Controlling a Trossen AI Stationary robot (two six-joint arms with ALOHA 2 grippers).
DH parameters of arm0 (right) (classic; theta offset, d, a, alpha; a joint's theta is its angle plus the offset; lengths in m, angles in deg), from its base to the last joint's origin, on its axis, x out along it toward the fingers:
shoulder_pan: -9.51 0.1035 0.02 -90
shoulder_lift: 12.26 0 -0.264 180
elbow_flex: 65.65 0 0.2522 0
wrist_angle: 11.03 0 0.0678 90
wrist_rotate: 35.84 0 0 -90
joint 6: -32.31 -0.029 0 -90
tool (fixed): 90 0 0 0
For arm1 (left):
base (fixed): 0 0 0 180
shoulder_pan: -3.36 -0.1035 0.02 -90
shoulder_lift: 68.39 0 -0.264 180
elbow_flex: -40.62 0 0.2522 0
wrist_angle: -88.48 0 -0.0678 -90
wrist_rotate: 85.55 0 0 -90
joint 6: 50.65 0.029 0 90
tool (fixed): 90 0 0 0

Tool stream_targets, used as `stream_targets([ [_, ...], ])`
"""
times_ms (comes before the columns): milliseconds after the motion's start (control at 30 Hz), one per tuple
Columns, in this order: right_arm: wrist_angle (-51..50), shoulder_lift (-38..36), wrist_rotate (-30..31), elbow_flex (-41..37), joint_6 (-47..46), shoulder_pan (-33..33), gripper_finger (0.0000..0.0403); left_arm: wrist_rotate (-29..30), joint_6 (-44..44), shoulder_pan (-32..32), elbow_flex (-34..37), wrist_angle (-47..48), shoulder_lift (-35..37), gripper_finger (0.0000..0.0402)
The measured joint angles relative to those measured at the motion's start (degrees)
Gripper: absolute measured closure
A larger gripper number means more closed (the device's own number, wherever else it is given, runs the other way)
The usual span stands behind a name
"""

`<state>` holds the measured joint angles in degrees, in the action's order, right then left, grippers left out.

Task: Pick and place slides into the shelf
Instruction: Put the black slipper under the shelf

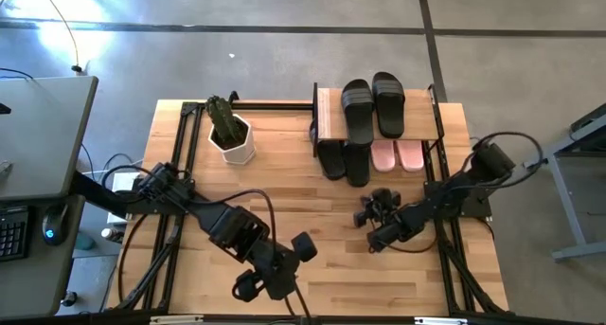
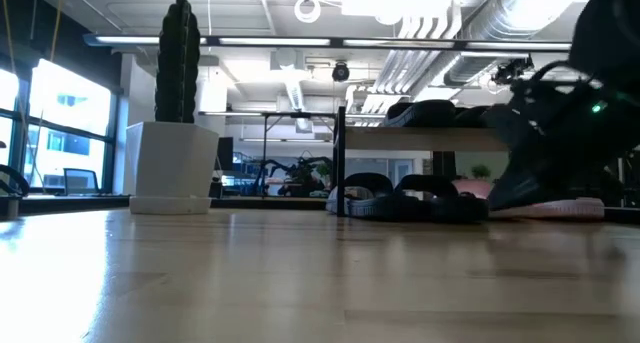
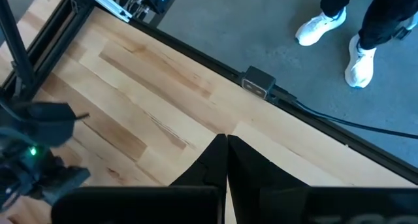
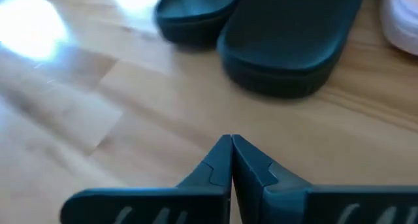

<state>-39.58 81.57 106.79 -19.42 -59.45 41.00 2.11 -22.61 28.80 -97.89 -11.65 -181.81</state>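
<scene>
The shelf (image 1: 327, 117) stands at the table's far side, right of centre. Two black slides (image 1: 358, 112) (image 1: 388, 102) lie on its wooden top board (image 2: 420, 138). Under the board, two more black slides (image 1: 345, 161) and two pink slides (image 1: 396, 155) lie side by side, heels toward the near edge. My right gripper (image 1: 367, 204) is shut just short of the black heels (image 4: 294, 41), low over the wood, touching nothing. My left gripper (image 1: 280, 289) is shut and raised over the near edge, its fingertips (image 3: 226, 138) holding nothing.
A white hexagonal pot with a cactus (image 1: 232, 140) stands at the far left. Black frame rails (image 1: 180, 154) run along the table's left and right sides. A person's white shoes (image 3: 339, 34) are on the floor beyond the near edge. Bare wood (image 1: 303, 202) lies between the arms.
</scene>
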Motion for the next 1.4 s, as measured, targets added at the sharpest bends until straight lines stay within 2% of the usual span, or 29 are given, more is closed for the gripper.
stream_targets([
  [333,4.63,3.32,-0.11,0.02,0.79,-6.41,0.0403,0.45,-1.28,0.56,0.00,-0.02,0.28,0.0401],
  [633,9.66,3.32,-2.86,0.04,9.52,-13.86,0.0403,0.45,-1.32,0.56,0.00,0.02,0.28,0.0401],
  [833,10.10,3.32,-4.62,0.04,11.25,-18.36,0.0403,0.49,-1.52,0.86,0.00,0.07,0.28,0.0401],
  [1167,14.32,3.32,-7.45,0.04,17.37,-22.82,0.0403,0.47,-1.74,1.30,0.00,0.11,0.28,0.0401],
  [1400,14.42,3.32,-8.21,0.04,17.83,-23.65,0.0403,0.47,-1.76,1.30,0.00,0.11,0.28,0.0401],
])
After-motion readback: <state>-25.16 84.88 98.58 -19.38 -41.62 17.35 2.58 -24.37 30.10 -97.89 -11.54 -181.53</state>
